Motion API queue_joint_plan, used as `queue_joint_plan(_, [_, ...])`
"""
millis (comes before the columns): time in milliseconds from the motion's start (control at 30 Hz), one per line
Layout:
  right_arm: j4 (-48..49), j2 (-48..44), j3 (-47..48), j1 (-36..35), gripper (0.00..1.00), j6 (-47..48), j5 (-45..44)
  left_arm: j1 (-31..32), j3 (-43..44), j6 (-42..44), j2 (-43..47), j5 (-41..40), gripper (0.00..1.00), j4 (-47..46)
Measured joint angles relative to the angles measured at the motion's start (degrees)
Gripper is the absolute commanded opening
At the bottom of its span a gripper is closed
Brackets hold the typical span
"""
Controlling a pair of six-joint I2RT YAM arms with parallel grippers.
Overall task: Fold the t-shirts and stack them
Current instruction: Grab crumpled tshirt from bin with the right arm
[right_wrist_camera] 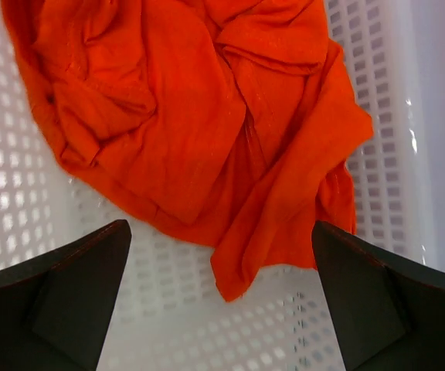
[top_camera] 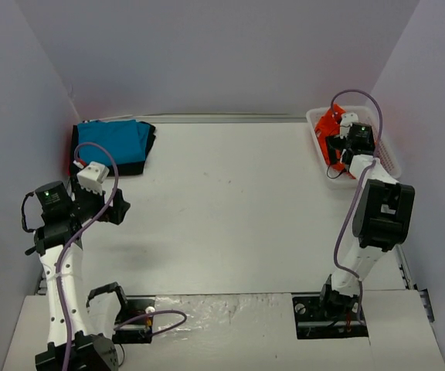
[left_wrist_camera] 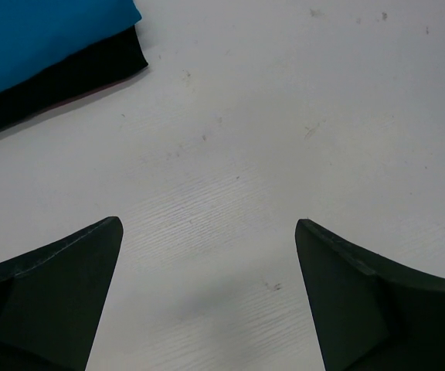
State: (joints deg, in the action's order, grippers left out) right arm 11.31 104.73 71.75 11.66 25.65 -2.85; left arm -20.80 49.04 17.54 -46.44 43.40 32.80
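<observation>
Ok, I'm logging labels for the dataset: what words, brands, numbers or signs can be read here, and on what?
None can be read. The crumpled orange-red cloth shirt, the white plastic mesh basket, the folded turquoise-blue shirt and the black shirt beneath it are plain; the white table bears only specks.

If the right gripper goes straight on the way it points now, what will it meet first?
Probably the crumpled orange-red t-shirt in the white mesh basket, straight ahead of its open jaws; distance unclear.

White-and-black left arm point(top_camera: 56, 294) and right arm point(top_camera: 382, 212) — looping purple cables point(top_camera: 342, 232), green lights point(top_camera: 46, 192), dark wedge-shaped claw fingers point(left_wrist_camera: 52, 301)
</observation>
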Motion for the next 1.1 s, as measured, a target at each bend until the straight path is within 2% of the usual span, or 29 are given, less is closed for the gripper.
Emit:
queue_joint_plan(333, [-2.6, 22.8, 22.6, 0.7, 1.0, -2.6, 0.7, -1.1, 0.0, 0.5, -3.6, -1.4, 0.94, 0.4])
queue_joint_plan(467, [-4.9, 28.2, 28.5, 0.8, 1.0, -4.2, 3.1, -1.2, 0.0, 1.0, -4.3, -1.5, 0.94, 0.5])
queue_joint_plan(533, [-5.7, 29.1, 30.8, 1.0, 0.94, -4.4, 3.9, -1.4, 0.0, 1.2, -4.7, -1.7, 0.94, 0.5])
queue_joint_plan(567, [-5.9, 29.7, 31.4, 1.1, 0.9, -4.5, 4.3, -1.5, 0.0, 1.3, -4.8, -1.8, 0.94, 0.5])
queue_joint_plan(600, [-6.0, 30.2, 31.8, 1.2, 0.78, -4.6, 4.7, -1.5, 0.0, 1.4, -4.9, -1.9, 0.94, 0.5])
queue_joint_plan(633, [-5.9, 30.7, 32.1, 1.2, 0.56, -4.8, 5.4, -1.6, 0.0, 1.4, -5.0, -1.9, 0.94, 0.6])
queue_joint_plan(667, [-6.0, 30.9, 32.5, 1.2, 0.51, -4.5, 5.7, -1.7, 0.0, 1.4, -5.0, -1.9, 0.94, 0.6])
queue_joint_plan(700, [-6.1, 31.1, 32.7, 1.3, 0.42, -4.6, 6.1, -1.7, 0.0, 1.4, -5.0, -1.9, 0.94, 0.6])
queue_joint_plan(767, [-6.4, 31.5, 32.7, 1.4, 0.31, -4.7, 6.8, -1.7, 0.0, 1.5, -5.0, -1.9, 0.94, 0.7])
queue_joint_plan(800, [-6.5, 31.6, 32.8, 1.3, 0.19, -4.7, 7.3, -1.7, 0.0, 1.6, -5.0, -1.9, 0.94, 0.7])
queue_joint_plan(900, [-7.2, 31.7, 32.9, 1.2, 0.01, -4.6, 8.3, -1.7, 0.0, 1.6, -5.0, -1.9, 0.94, 0.8])
queue_joint_plan(1100, [-7.6, 31.7, 32.9, 1.4, 0.0, -4.6, 8.9, -1.7, 0.0, 1.6, -5.0, -1.9, 0.94, 0.9])
